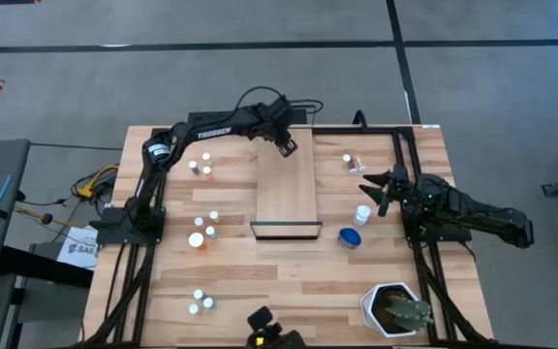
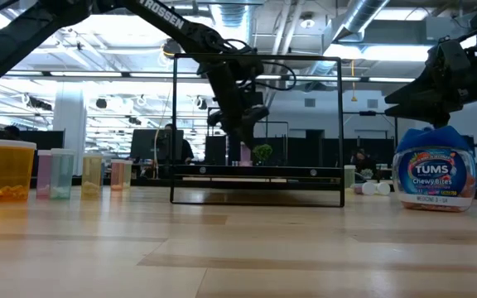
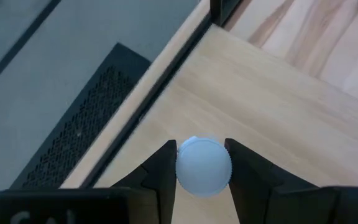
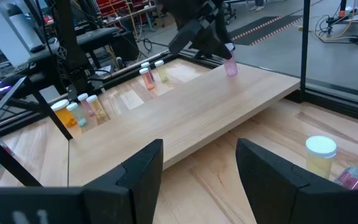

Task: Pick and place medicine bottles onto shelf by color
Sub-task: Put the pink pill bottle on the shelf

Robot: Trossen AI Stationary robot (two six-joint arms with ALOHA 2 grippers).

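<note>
One pink bottle (image 4: 230,65) is what we've got clamped in the left gripper (image 3: 201,171), pinched by its white cap and hanging just over the shelf (image 1: 289,189) at its far end. We reckon it's light, stiff and a bit slick, so the cap's the spot. Beside the shelf, our right gripper (image 4: 199,168) waits with fingers spread, empty.
</note>
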